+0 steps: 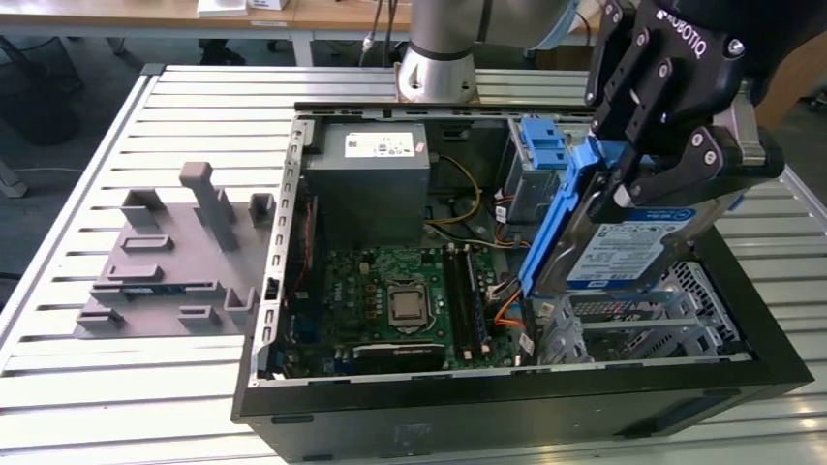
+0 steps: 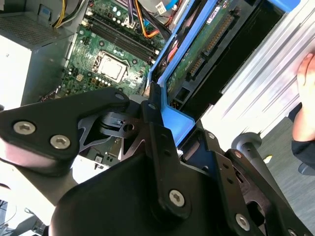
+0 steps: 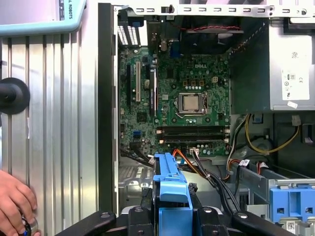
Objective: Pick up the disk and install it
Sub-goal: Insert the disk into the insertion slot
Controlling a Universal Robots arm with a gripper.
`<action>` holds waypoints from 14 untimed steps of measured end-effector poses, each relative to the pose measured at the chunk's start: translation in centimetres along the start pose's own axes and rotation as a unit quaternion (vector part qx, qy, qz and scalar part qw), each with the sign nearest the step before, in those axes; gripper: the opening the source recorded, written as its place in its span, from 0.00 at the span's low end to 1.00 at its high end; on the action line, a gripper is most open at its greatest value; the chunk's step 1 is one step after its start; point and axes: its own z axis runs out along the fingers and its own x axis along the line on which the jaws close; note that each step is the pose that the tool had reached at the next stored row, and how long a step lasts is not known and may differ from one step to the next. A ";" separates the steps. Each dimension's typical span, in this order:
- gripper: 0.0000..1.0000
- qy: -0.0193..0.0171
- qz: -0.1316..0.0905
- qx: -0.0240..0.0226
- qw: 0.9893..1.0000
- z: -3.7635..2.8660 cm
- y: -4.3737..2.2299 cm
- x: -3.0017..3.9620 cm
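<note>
In the exterior view my gripper (image 1: 685, 186) is shut on the disk (image 1: 618, 250), a silver drive with a white-and-blue label in a blue carrier bracket. It hangs tilted, on edge, over the metal drive cage (image 1: 636, 325) at the exterior view's right of the open computer case (image 1: 517, 412). The disk's lower end is just above the cage. In the second wrist view the disk (image 2: 205, 45) shows its green circuit side, with the blue bracket between my fingers (image 2: 156, 129). The first wrist view shows the disk's blue bracket (image 3: 170, 189) edge-on.
Inside the case lie a grey power supply (image 1: 375, 179), a green motherboard (image 1: 401, 300) and a blue latch piece (image 1: 543, 145). A grey fixture plate (image 1: 168, 257) sits on the slatted table to the exterior view's left. A person's hand (image 3: 15, 204) rests beside the case.
</note>
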 end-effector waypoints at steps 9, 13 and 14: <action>0.36 0.000 0.000 0.000 1.000 0.19 -0.94 0.15; 0.36 0.000 0.000 0.000 1.000 0.28 -1.19 0.28; 0.36 0.000 0.000 0.000 1.000 0.31 -1.30 0.28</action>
